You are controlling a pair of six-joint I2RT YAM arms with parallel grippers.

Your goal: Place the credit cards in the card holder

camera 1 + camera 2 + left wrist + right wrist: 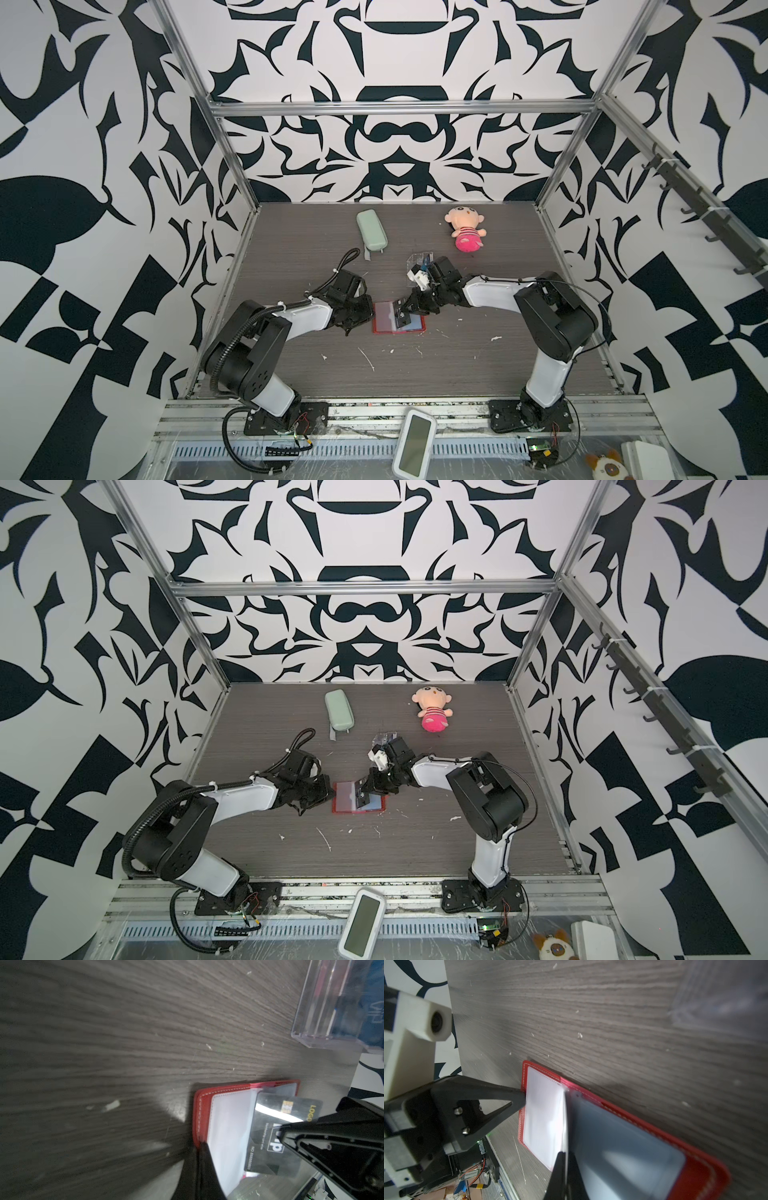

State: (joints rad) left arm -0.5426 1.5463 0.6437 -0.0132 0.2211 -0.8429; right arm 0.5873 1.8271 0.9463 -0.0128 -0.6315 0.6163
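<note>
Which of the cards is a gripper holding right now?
The black card, pinched by the right gripper over the open red card holder; the blue card is at the clear box.

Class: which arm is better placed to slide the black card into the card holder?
Right: the right gripper grips the black card over the open card holder; the left gripper, shut, sits at the holder's edge.

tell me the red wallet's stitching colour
White, on the red leather wallet; clearest in the right wrist view.
</note>
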